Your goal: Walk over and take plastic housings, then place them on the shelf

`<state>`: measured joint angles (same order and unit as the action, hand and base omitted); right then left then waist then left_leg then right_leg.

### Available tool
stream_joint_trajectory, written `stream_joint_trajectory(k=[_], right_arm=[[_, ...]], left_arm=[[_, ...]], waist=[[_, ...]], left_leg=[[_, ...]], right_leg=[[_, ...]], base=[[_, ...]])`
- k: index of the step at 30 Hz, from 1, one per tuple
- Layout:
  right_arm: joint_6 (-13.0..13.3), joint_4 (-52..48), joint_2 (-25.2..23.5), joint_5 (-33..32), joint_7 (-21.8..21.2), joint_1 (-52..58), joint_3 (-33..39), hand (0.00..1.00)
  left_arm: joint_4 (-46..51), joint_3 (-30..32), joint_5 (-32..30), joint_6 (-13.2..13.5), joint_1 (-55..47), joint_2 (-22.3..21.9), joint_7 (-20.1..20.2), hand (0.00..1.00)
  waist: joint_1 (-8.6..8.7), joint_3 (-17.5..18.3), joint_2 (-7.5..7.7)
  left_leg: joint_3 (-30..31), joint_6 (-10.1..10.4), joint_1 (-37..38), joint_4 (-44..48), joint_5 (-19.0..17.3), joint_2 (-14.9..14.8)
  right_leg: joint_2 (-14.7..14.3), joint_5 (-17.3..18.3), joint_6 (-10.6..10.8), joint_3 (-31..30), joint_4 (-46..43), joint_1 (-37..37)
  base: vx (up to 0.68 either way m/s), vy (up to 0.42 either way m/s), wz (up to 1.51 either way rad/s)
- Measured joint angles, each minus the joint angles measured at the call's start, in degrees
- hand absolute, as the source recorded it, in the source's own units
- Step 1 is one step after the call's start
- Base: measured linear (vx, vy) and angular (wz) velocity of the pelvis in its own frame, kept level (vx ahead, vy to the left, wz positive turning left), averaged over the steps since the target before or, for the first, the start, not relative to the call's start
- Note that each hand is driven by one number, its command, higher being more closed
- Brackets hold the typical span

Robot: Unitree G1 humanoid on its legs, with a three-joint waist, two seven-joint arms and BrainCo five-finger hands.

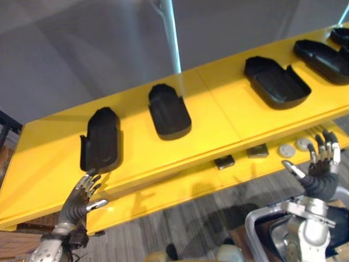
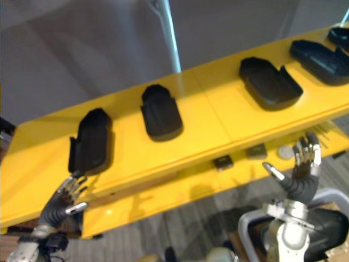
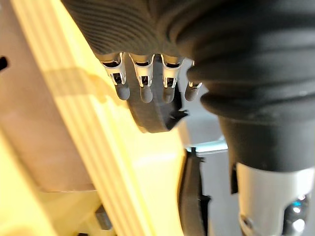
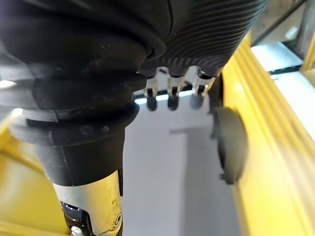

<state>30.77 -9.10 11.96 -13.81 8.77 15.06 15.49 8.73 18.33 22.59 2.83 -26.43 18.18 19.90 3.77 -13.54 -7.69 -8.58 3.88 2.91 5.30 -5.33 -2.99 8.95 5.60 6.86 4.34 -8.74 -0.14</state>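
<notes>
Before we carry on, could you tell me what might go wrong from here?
The open left hand is right below the leftmost housing, which lies near the front edge of the shelf; a bump could dislodge it. The open right hand hovers by small parts lower down and might knock them.

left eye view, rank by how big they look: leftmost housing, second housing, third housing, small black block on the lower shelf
1. third housing
2. leftmost housing
3. second housing
4. small black block
</notes>
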Motion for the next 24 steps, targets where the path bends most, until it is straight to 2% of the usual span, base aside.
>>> stream_joint_trajectory(k=[5,24], right_arm=[[0.32,0.95,0.77,-0.02,0.13,0.76,0.16,0.0],[0.58,1.31,0.83,-0.03,-0.08,1.71,0.13,0.0]], left_arm=[[-1.6,-0.53,-0.05,-0.44,1.65,1.97,-1.94,0.0],[-9.48,-1.08,-0.4,0.06,7.75,1.63,-8.57,0.0]], waist=[[0.14,-0.36,-0.72],[0.4,-0.47,-0.83]], left_leg=[[0.05,-0.02,0.17,-0.69,0.02,0.03],[-1.5,-0.07,1.11,-1.04,-0.01,0.02]], right_leg=[[-0.04,-0.17,0.07,-0.01,0.34,0.14],[-0.11,-0.11,0.08,-1.9,-0.3,-0.78]], base=[[0.03,0.005,-0.01],[-0.02,0.005,-0.05]])
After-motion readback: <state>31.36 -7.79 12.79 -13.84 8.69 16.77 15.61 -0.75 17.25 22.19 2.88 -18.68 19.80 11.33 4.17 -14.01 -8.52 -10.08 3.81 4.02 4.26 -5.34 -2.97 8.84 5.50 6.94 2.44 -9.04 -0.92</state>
